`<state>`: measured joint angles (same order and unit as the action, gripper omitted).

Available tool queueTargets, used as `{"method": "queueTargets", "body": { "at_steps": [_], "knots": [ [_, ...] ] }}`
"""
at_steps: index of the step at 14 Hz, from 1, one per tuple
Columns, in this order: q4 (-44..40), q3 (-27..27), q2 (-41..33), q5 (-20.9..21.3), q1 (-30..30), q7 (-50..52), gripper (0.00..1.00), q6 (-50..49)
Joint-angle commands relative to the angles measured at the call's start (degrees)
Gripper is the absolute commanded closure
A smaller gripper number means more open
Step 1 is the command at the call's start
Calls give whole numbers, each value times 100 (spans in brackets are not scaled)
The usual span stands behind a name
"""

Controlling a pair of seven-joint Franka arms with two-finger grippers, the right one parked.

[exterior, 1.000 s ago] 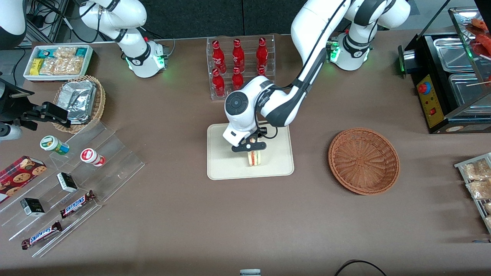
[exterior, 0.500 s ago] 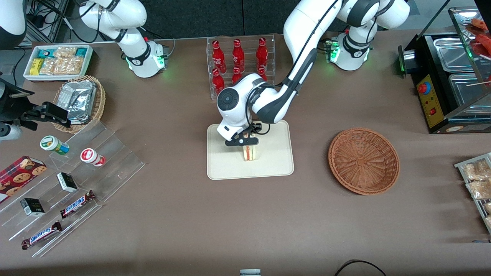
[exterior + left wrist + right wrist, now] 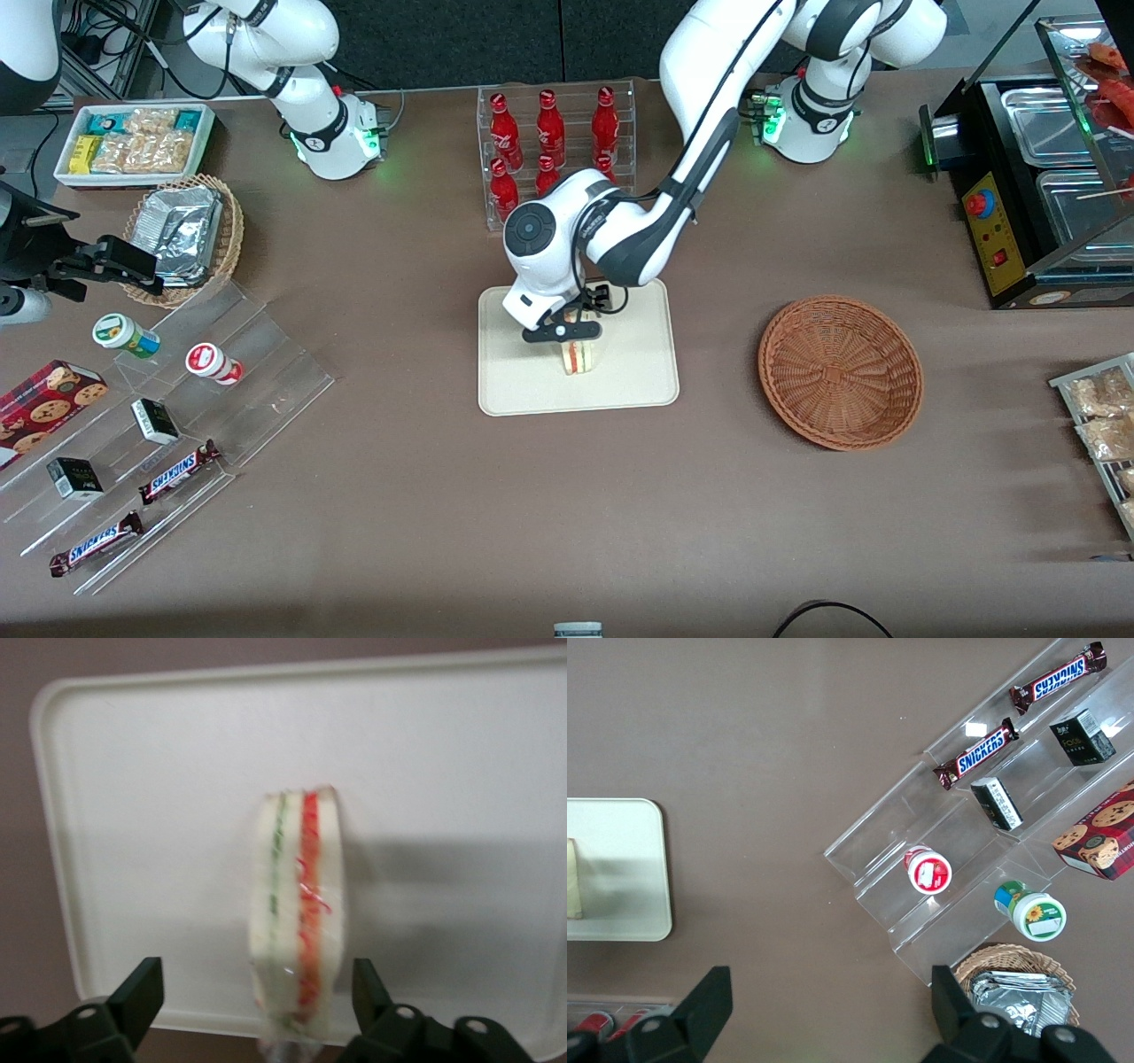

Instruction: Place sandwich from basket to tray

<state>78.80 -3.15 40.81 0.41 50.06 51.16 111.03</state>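
Observation:
The sandwich (image 3: 580, 356), a white wedge with red and green filling lines, stands on its edge on the cream tray (image 3: 638, 381), near the tray's middle. My left gripper (image 3: 564, 333) hangs just above it. In the left wrist view the sandwich (image 3: 299, 921) stands on the tray (image 3: 443, 771) between the two black fingers (image 3: 142, 992). The gripper (image 3: 257, 985) is open, with a gap on each side of the sandwich. The reddish-brown wicker basket (image 3: 840, 372) lies empty toward the working arm's end of the table. The right wrist view shows the tray's end (image 3: 620, 868).
A clear rack of red bottles (image 3: 554, 142) stands close to the tray, farther from the camera. A tan basket with a foil pack (image 3: 182, 235), a white snack bin (image 3: 133, 142) and acrylic steps with snacks (image 3: 168, 416) lie toward the parked arm's end. A black food warmer (image 3: 1036, 195) stands toward the working arm's end.
The gripper and sandwich shifted a little over the tray, away from the camera and toward the parked arm's end, then nearly stopped.

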Motion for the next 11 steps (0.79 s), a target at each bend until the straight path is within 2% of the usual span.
{"method": "queueTargets", "body": {
  "at_steps": [1, 5, 11],
  "knots": [
    [65, -124, -590, 30, -268, 43, 0, -537],
    [82, -151, -1451, 12, -987, -106, 0, -1249],
    [91, -151, -2577, -23, -2200, -1659, 1, -2515]
  ]
}}
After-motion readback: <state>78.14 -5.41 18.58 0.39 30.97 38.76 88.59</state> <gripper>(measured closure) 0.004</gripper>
